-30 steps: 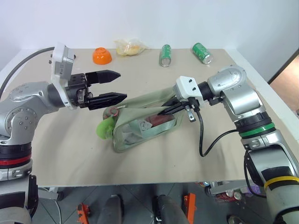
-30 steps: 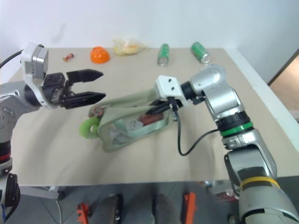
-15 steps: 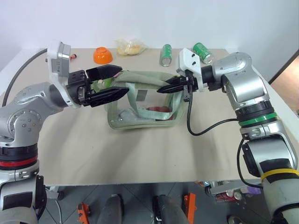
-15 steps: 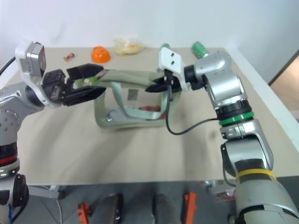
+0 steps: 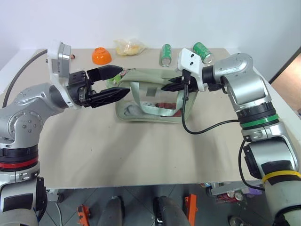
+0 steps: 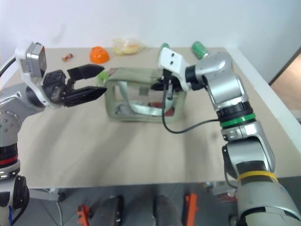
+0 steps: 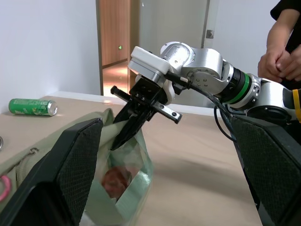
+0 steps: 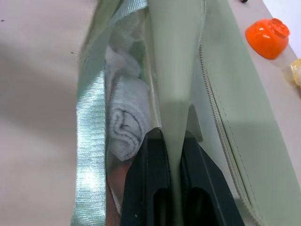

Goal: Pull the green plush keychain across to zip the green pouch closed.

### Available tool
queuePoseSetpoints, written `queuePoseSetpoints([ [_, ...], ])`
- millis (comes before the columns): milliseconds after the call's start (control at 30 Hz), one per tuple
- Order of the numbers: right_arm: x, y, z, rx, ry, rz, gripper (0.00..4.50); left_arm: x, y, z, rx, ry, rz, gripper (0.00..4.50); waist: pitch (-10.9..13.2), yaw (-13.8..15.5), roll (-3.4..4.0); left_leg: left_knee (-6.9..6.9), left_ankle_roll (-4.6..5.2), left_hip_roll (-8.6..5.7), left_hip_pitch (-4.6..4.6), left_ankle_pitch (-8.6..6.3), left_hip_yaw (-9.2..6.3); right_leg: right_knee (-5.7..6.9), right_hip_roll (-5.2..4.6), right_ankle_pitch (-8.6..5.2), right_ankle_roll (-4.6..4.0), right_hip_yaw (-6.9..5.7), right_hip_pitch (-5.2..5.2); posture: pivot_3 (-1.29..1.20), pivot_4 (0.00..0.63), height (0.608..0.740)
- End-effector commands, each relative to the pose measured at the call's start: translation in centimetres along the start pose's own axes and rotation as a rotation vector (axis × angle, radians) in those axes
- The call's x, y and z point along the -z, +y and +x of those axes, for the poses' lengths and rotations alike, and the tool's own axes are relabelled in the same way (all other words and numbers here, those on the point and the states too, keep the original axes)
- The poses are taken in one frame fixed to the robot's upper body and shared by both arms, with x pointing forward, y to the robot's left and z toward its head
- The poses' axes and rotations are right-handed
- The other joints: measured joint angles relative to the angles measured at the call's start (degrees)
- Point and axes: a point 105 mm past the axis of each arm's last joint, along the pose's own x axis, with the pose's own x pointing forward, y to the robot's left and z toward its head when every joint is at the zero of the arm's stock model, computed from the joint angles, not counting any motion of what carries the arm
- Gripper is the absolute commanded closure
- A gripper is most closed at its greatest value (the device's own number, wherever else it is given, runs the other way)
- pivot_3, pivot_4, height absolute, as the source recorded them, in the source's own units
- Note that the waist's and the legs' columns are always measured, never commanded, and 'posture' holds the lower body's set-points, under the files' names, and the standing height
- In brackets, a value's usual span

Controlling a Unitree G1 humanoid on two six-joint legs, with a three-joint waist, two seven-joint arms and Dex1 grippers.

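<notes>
The pale sage-green fabric zip pouch with a clear plastic window side [image 5: 150,96] is held upright over the middle of the beige table [image 5: 141,155], its mint webbing strap [image 5: 157,109] draped across the window. The right gripper [image 5: 170,86] is clamped shut on the pouch's top edge at its right end — a fold of green fabric is seen pinched between the two black fingers [image 8: 148,188]. The left gripper [image 5: 123,81] is spread wide at the pouch's left end, one finger above and one below the top corner, with nothing gripped. The bright green plush keychain cannot be made out. An orange bowl [image 5: 102,56], a yellowish clear plastic bag [image 5: 130,46] and two green drink cans [image 5: 166,55] lie along the far edge — well apart from the pouch.
</notes>
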Motion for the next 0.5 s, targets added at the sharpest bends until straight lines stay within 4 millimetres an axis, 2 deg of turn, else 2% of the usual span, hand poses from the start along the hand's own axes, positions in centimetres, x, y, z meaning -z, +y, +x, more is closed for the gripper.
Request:
queuePoseSetpoints([
  [33, -1.3, 1.1, 0.7, -0.039, -0.055, -0.017, 3.78, -1.3, -0.3, -0.2, -0.001, -0.024, 0.052, 0.0, 0.0, 0.0, 0.0, 0.0, 0.0, 0.0, 0.0, 0.0, 0.0, 0.0, 0.01, 0.0, 0.0, 0.0, -0.01, 0.0, 0.15, 0.74],
  [133, -1.6, 1.8, 0.6, -0.072, -0.084, -0.012, 2.82, -1.3, -0.3, -0.3, -0.007, -0.019, 0.055, 0.0, 0.0, 0.0, 0.0, 0.01, 0.0, 0.02, 0.03, 0.01, -0.01, 0.01, 0.03, 0.02, 0.0, 0.0, 0.01, 0.0, 0.15, 0.74],
  [300, -1.6, 0.8, -0.6, -0.042, -0.104, 0.018, 1.11, -1.4, 0.3, -1.1, -0.049, -0.007, 0.06, 0.0, 0.0, 0.0, 0.0, 0.02, -0.01, 0.02, 0.03, 0.01, 0.0, 0.01, 0.03, 0.02, -0.02, 0.0, 0.01, 0.0, 0.15, 0.74],
  [433, -3.3, -0.5, -4.5, -0.021, -0.242, 0.058, 1.11, -1.5, 1.6, -2.5, -0.116, 0.001, 0.054, 0.0, 0.0, 0.0, 0.01, 0.0, -0.01, 0.02, 0.01, 0.01, 0.0, 0.0, 0.02, 0.01, -0.02, 0.0, -0.01, 0.0, 0.15, 0.74],
  [500, -3.5, -0.7, -5.5, -0.009, -0.269, 0.069, 1.11, -1.5, 1.8, -2.8, -0.125, 0.0, 0.049, 0.0, 0.0, 0.0, 0.01, -0.02, -0.01, 0.01, 0.0, 0.01, 0.0, 0.0, 0.02, -0.01, -0.02, 0.0, -0.02, 0.0, 0.15, 0.74],
])
